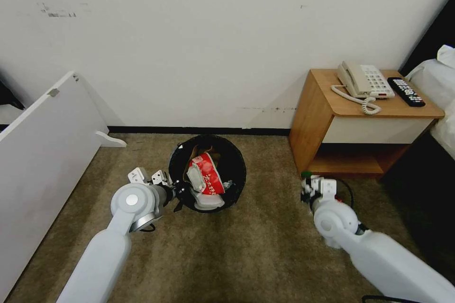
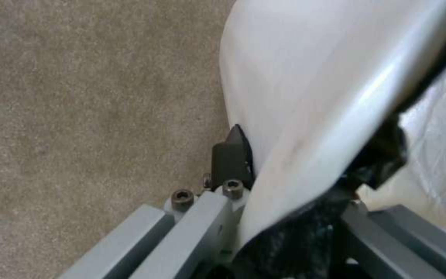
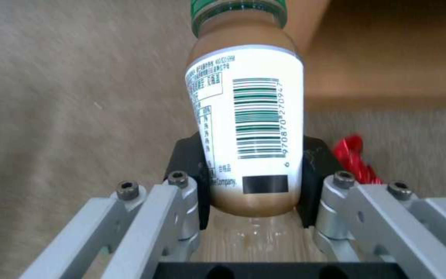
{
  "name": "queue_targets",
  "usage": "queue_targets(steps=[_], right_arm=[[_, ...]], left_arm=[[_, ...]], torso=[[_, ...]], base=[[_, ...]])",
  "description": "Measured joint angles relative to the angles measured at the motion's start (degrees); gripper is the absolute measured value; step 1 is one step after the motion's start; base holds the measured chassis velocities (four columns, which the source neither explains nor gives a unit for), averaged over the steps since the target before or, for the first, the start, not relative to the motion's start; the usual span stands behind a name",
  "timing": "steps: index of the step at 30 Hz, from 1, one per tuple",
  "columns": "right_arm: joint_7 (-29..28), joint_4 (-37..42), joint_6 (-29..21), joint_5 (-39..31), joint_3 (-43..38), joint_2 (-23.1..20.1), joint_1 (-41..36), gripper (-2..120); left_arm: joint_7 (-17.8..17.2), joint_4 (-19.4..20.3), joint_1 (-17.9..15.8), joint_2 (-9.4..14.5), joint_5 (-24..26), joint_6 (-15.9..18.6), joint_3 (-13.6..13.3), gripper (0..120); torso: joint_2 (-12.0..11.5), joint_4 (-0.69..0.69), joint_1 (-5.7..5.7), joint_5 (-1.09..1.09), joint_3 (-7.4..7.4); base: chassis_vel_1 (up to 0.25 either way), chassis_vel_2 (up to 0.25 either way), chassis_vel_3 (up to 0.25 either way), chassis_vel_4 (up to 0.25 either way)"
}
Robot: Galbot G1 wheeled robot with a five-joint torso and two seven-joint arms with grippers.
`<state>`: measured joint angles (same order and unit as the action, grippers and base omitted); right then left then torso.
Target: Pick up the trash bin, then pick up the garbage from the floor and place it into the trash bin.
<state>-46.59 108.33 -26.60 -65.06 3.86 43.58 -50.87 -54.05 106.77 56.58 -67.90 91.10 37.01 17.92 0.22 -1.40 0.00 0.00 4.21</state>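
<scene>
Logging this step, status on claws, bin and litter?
Left claw clamped on trash bin rim, bin holds litter. Right claw shut on plastic bottle by the nightstand. Red scrap on carpet beside it.

The carpet [image 1: 246,246] is a matt, rough brown pile; the bin [image 2: 306,89] has a smooth, glossy white plastic wall, lined with a crinkled, shiny black plastic bag [image 1: 237,158]; inside lies a glossy red-and-white packet [image 1: 207,173]; the left gripper [image 2: 285,190], of dull grey metal links with dark bolts and black matt pads, is clamped on the bin's rim; the right gripper [image 3: 254,182], same brushed metal, grips a smooth, clear plastic bottle [image 3: 249,116] with a glossy white printed label; the nightstand [image 1: 332,118] is smooth satin wood; the wall [image 1: 213,33] is matt, scuffed paint.
</scene>
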Motion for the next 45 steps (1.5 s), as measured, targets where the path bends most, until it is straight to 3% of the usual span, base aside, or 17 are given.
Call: queue_targets(steps=[7,12,23,30,32,33,35,39,45], right_arm=[[1.53,7.05,0.52,0.48,-0.68,-2.59,0.76,28],[5.76,13.04,1.55,3.21,-1.60,-4.91,2.79,28],[10.08,18.04,3.34,1.64,-2.33,-7.28,7.61,28],[17.95,18.38,6.72,5.75,-2.25,-7.71,10.69,28],[23.49,17.99,9.56,8.81,-1.66,-7.33,12.05,28],[23.49,17.99,9.56,8.81,-1.66,-7.33,12.05,28],[30.15,16.93,13.35,12.87,-0.93,-6.82,12.52,28],[36.04,15.99,17.08,17.00,0.29,-5.24,12.38,28],[40.06,14.69,19.46,19.68,1.59,-3.17,11.53,28]], left_arm=[[-0.06,0.30,0.09,0.17,-0.02,0.00,-0.35,0],[-0.09,0.94,0.23,0.44,-0.02,0.00,-0.78,0],[-0.17,1.09,-0.20,0.11,-0.23,0.00,-1.55,0],[2.01,1.21,-0.23,0.50,-0.80,1.01,-2.47,0],[2.63,1.51,-0.51,0.70,-0.59,1.30,-3.06,0],[2.63,1.51,-0.51,0.70,-0.59,1.30,-3.06,0],[3.19,1.63,-1.00,0.70,-0.22,1.42,-3.85,0],[3.32,1.65,-1.89,0.28,0.42,1.54,-5.22,0],[1.78,1.36,-3.13,-0.82,1.41,1.23,-6.87,0]], torso=[[0.00,0.00,0.00,0.01,0.00],[0.01,0.00,0.00,0.00,0.00],[0.01,0.00,0.00,0.00,0.00],[0.01,-0.01,0.00,0.00,0.00],[0.02,0.00,0.00,0.00,0.00],[0.02,0.00,0.00,0.00,0.00],[0.01,0.00,0.00,0.00,0.00],[0.01,0.00,0.00,0.00,0.00],[0.01,0.00,0.00,0.00,0.00]], base=[[0.000,0.000,0.000,0.000],[0.000,0.000,0.000,0.000],[0.000,0.000,0.000,0.000],[0.000,0.000,0.000,0.000],[0.000,0.000,0.000,0.000],[0.000,0.000,0.000,0.000],[0.000,0.000,0.000,0.000],[0.000,0.000,0.000,0.000],[0.000,0.000,0.000,0.000]])
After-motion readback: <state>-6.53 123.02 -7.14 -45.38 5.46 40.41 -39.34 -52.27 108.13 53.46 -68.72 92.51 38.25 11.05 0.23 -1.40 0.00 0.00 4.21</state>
